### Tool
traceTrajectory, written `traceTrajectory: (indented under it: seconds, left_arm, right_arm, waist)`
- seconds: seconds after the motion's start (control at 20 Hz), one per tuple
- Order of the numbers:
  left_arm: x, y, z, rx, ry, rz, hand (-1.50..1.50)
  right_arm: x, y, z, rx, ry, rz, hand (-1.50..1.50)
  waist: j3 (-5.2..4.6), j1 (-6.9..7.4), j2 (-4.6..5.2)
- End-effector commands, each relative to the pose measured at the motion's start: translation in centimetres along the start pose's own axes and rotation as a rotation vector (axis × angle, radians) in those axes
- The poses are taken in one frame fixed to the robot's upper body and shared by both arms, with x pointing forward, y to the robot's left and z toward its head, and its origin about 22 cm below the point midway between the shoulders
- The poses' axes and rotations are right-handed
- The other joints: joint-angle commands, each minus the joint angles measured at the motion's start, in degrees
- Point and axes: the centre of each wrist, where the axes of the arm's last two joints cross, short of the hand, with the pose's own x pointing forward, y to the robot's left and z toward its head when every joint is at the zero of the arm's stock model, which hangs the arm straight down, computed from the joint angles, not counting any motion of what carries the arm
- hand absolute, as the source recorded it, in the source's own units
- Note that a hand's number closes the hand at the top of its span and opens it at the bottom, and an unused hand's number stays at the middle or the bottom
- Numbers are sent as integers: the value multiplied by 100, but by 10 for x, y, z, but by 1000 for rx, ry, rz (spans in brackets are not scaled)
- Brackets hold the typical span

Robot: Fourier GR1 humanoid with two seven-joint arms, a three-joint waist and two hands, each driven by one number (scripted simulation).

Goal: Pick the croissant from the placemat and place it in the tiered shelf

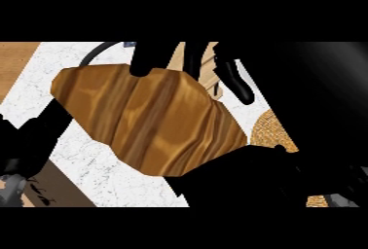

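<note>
My right hand (302, 146) holds the croissant (147, 119) raised close beneath the head view, fingers (147, 58) curled over its top edge. The croissant fills the centre, hanging above the white marble counter (86, 160). A woven placemat (271, 131) shows just beside it at right. My left hand (28, 146) appears dark at the left edge; I cannot tell its state.

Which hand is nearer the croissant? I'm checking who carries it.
Right. The right hand curls round the croissant, fingers over its top edge. The left hand sits apart at the view's left edge.
</note>
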Motion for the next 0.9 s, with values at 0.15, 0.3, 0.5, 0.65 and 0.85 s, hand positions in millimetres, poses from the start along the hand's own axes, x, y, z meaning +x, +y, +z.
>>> traceTrajectory:
  seconds: [0.15, 0.3, 0.5, 0.65, 0.85]
  left_arm:
    - [-64, -6, 1, 36, 166, 31, 0]
    - [-61, -11, -4, 12, 170, 17, 0]
    - [-63, -8, -8, 25, 166, 20, 0]
    - [-62, -5, -5, 38, 162, 29, 0]
    - [-64, -13, -4, 34, 168, 31, 0]
  right_arm:
    - [-6, -22, -40, 67, 18, 60, 150]
    - [-2, -12, -56, 98, 11, 94, 150]
    - [-4, 0, -72, 105, 11, 130, 150]
    - [-19, -1, -84, 95, 23, 108, 150]
    - [-20, 10, -96, 83, 21, 149, 150]
  waist:
    - [-225, 94, 151]
    - [-228, 80, 181]
    - [-231, 64, 171]
    - [-226, 116, 166]
    - [-225, 110, 151]
